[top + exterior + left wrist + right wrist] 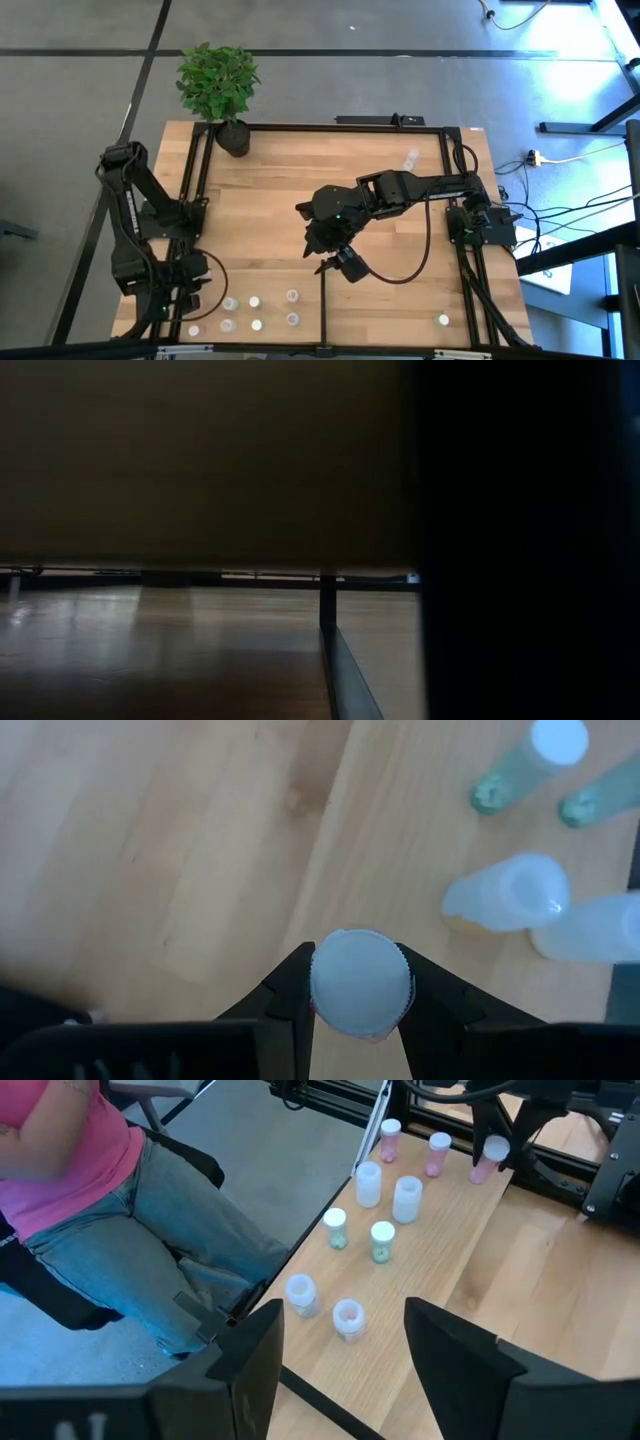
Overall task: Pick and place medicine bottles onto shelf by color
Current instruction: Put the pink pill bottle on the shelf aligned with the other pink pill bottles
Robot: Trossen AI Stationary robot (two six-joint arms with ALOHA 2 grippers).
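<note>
Now our left gripper (360, 995) is clamped on a small white-capped bottle (360, 982); next we must lower it onto the light-wood shelf (180, 850). Right gripper (340, 1360) waits, fingers apart.

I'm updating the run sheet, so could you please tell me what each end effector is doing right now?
Left end effector: closed on a white-capped medicine bottle.
Right end effector: open, holding nothing, above the shelf.

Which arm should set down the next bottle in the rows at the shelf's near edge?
Left. Its gripper is shut on a white-capped bottle right beside the standing bottles. The right gripper is open, empty and over mid-shelf.
</note>
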